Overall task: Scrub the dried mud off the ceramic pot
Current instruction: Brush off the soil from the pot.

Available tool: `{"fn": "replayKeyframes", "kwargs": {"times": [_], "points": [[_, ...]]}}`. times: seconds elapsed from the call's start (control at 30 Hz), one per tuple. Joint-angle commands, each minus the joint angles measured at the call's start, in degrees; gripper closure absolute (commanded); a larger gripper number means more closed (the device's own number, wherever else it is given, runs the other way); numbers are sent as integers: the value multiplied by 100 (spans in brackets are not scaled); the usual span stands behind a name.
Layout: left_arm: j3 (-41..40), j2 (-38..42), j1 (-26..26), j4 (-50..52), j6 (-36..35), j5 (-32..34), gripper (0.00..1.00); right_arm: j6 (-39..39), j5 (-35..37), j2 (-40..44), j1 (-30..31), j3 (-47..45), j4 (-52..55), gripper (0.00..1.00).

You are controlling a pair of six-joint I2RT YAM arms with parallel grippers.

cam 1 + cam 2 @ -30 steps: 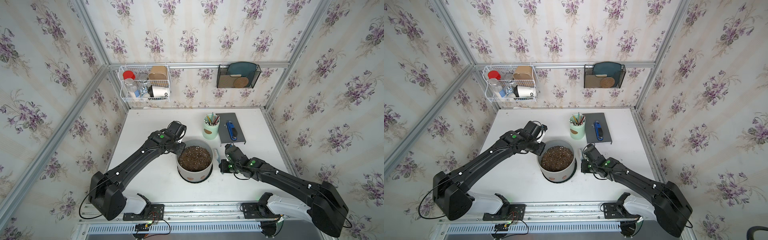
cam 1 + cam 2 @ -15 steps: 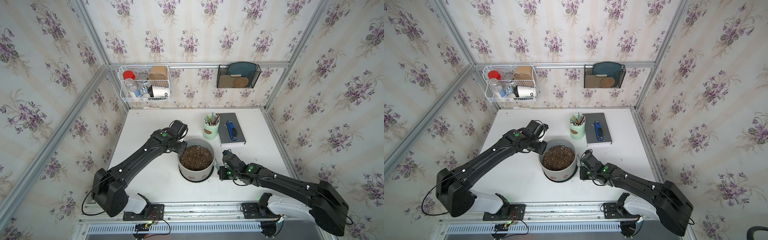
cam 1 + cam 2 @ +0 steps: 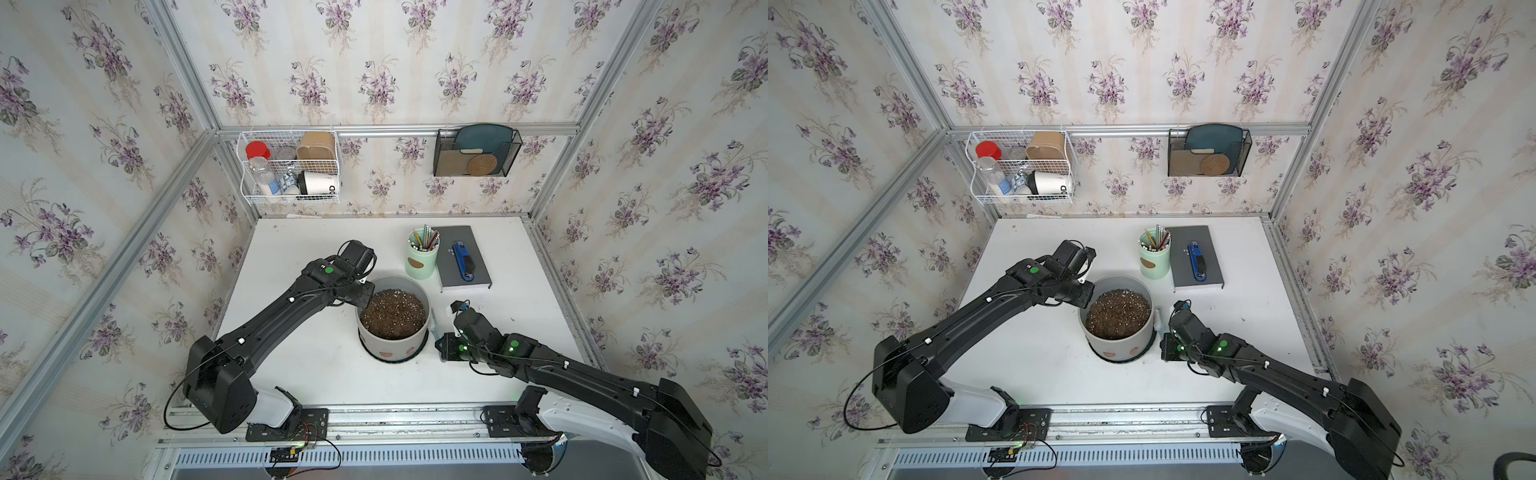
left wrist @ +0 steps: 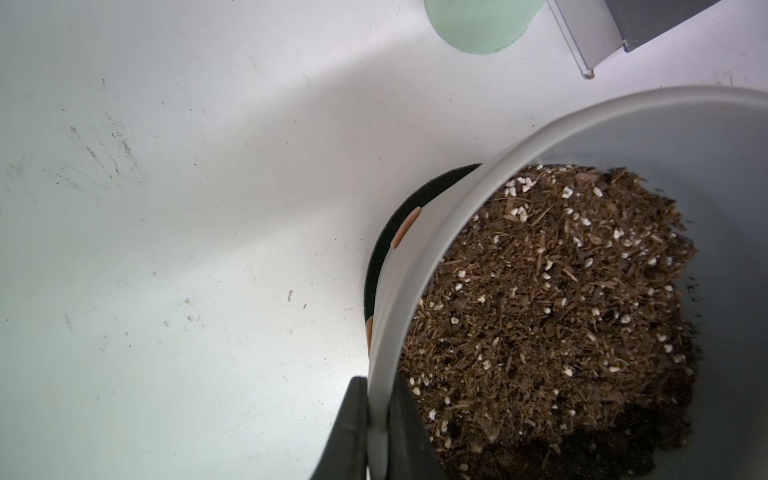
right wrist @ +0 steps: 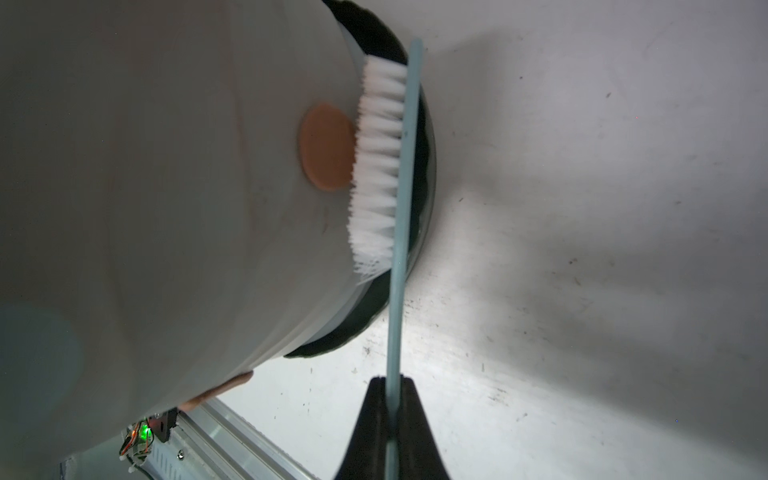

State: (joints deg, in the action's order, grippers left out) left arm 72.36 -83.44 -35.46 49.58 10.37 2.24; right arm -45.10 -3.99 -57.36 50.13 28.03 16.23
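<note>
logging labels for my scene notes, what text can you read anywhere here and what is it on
"OD" on the white cup lying in the wire basket; the rest is hidden.
Faint lettering on the grey notebook: too small to read.
Label on the clear bottle: too blurred to read.
No writing shows on the pot, brush or green cup.

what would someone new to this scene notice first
The big grey ceramic pot full of speckled soil sits mid-table, with the left tool clamped on its rim. On its other side, the right tool presses a white-bristled brush against the wall, at the edge of a reddish-brown blob of dried mud.
</note>
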Motion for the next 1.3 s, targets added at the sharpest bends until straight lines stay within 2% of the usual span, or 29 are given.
{"fn": "replayKeyframes", "kwargs": {"times": [0.0,0.17,0.6,0.83,0.97,1.27], "points": [[-35,-120,26,299,158,398,100,-115,-58,54,5,-30,-266,100],[-107,-114,31,380,205,597,100,-209,112,242,-2,-87,-146,100],[-162,-181,42,385,281,620,100,-175,353,844,-180,-217,351,100],[-162,-60,35,308,190,484,100,-143,184,120,-355,-102,222,100],[-152,-50,34,301,116,426,100,46,-69,-384,-372,259,102,100],[-88,-43,44,295,75,477,100,226,-276,-504,-390,440,76,100]]}}
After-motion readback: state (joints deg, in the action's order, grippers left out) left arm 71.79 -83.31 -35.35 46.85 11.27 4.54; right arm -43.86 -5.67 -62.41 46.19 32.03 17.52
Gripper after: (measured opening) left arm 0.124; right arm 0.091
